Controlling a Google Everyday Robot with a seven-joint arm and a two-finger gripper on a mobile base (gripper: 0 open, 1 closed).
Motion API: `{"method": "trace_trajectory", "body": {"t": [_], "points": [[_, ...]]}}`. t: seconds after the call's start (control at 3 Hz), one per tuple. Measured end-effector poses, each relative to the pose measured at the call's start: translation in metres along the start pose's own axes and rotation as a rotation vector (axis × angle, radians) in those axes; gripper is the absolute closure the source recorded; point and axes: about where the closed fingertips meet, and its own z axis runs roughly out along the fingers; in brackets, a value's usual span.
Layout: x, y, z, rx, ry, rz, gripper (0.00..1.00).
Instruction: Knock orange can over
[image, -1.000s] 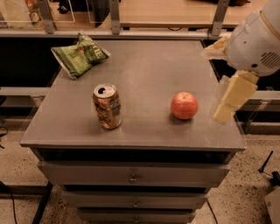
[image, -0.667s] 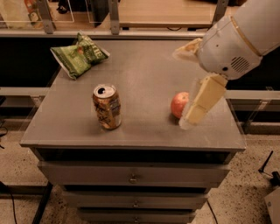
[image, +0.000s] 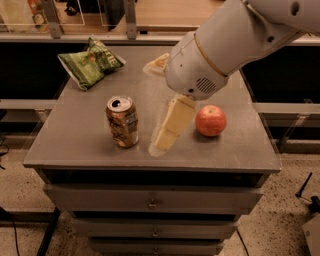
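The orange can (image: 122, 122) stands upright on the grey cabinet top (image: 75, 145), left of centre near the front edge, its silver top showing the tab hole. My gripper (image: 161, 145) hangs from the big white arm that reaches in from the upper right. Its pale fingers (image: 172, 125) point down and to the left, with the tip just right of the can and a small gap between them. A red apple (image: 210, 120) sits to the right of the gripper.
A green chip bag (image: 90, 62) lies at the back left of the top. Drawers (image: 150, 202) sit below the front edge. A shelf rail runs behind the cabinet.
The arm has swung left across the table, passing in front of the apple. The gripper now sits between apple and can, close to the can. The can still stands.
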Motion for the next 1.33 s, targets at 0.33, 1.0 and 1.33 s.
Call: {"method": "trace_trajectory", "body": {"t": [0.33, 1.0, 1.33], "points": [[-0.003, 0.0, 0.003, -0.002, 0.0, -0.008, 0.0], [0.006, -0.025, 0.028, 0.035, -0.095, 0.09, 0.0], [0.017, -0.042, 0.044, 0.085, -0.142, 0.135, 0.0]]}}
